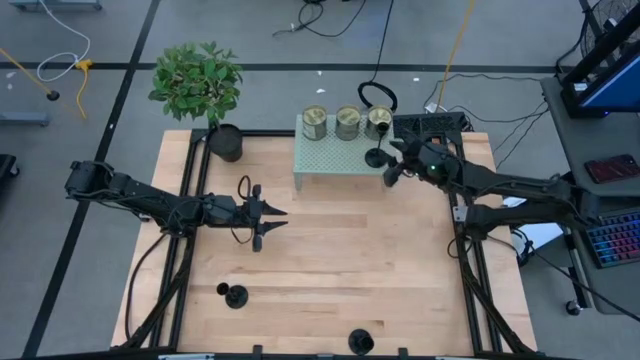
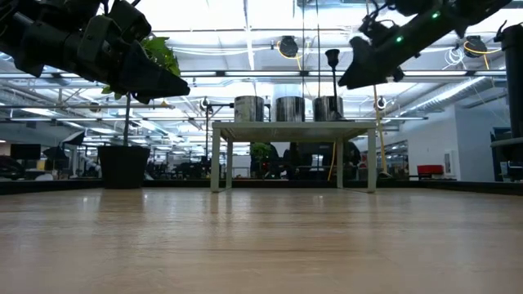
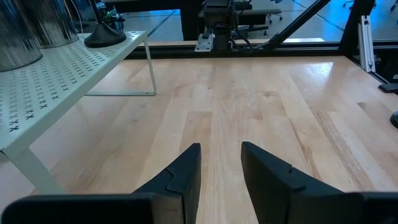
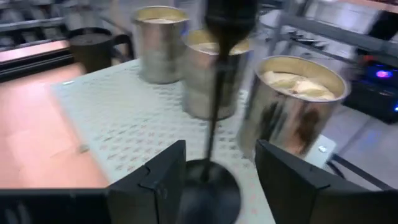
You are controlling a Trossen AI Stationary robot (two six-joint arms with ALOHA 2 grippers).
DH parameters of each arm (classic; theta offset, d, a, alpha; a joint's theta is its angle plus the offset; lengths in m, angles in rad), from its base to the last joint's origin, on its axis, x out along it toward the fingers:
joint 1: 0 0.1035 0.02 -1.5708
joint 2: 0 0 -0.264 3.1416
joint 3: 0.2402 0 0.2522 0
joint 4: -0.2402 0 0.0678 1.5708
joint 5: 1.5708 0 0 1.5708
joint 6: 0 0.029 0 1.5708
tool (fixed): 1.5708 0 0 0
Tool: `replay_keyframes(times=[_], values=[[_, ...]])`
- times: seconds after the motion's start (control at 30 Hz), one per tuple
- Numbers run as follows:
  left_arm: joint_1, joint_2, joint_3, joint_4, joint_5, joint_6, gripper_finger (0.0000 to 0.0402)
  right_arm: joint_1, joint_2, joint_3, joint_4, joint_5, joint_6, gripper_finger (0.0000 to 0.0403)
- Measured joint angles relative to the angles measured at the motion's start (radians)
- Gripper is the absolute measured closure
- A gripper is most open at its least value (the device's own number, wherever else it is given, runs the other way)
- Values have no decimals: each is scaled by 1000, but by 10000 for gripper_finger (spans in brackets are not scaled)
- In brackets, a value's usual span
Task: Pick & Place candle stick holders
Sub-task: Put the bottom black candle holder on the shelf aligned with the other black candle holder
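Your wooden desk (image 1: 340,260) has a small white stand (image 1: 340,158) at its back edge. Three silver cans (image 1: 347,122) sit on the stand. Your right tool (image 1: 393,165) is released, fingers open around a black candle holder (image 1: 376,157) on the stand's right end. Two more black holders (image 1: 235,296) stand near the desk's front edge. Your left tool (image 1: 272,222) hangs open and empty.
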Motion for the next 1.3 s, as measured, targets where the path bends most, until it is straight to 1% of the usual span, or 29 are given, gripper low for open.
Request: replay_keyframes(times=[0.07,0.23,0.4,0.5,0.57,0.63,0.7,0.87,1.0,1.07,1.17,1.3], values=[[0,0,0,0,0,0,279,17,-32,0,-39,-65,1,213],[0,0,0,0,0,-21,279,80,-103,0,-131,-280,19,212],[0,0,0,0,0,-26,279,171,-133,0,-251,-440,35,225],[0,0,0,0,0,-26,279,238,-133,-23,-253,-508,45,232],[0,0,0,1,0,-26,279,284,-132,-58,-224,-574,38,233],[0,0,0,1,0,-26,279,329,-132,-104,-167,-635,37,232],[0,0,0,1,0,-26,279,376,-132,-162,-71,-667,44,230],[0,0,0,2,0,-26,279,503,-92,-337,283,-673,99,230],[0,0,0,2,-1,-26,279,604,-14,-440,551,-673,138,230],[0,0,0,3,-1,-26,279,650,38,-462,652,-667,127,230],[0,0,0,10,-1,-26,279,698,127,-459,770,-665,65,230],[0,0,0,40,-1,-26,279,741,258,-413,844,-667,2,230]])
